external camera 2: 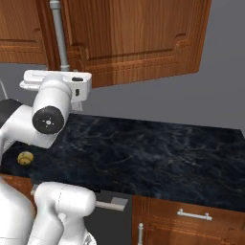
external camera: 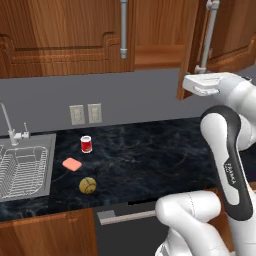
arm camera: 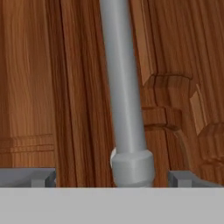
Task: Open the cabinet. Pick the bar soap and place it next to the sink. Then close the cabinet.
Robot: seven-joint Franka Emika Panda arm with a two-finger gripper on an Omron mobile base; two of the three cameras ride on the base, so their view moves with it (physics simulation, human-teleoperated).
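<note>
The cabinet [external camera: 65, 35] hangs above the counter. Its left door is shut, and its right door [external camera 2: 134, 33] stands swung out toward me. My gripper [external camera: 200, 76] is open at the lower end of that door's grey bar handle [arm camera: 124, 87]. In the hand view the bar stands between the two fingertips [arm camera: 43, 177], with a gap on each side. The pink bar soap [external camera: 72, 164] lies flat on the dark counter, just right of the sink [external camera: 52, 165]. The sink has a wire rack inside and a chrome faucet [external camera: 7, 120] behind it.
A red can [external camera: 86, 144] stands behind the soap and a yellow-brown ball [external camera: 87, 185] lies in front of it. Two wall outlets [external camera: 85, 114] sit above the counter. Low wooden cabinets [external camera 2: 191, 215] and a dark appliance front [external camera: 125, 230] are below.
</note>
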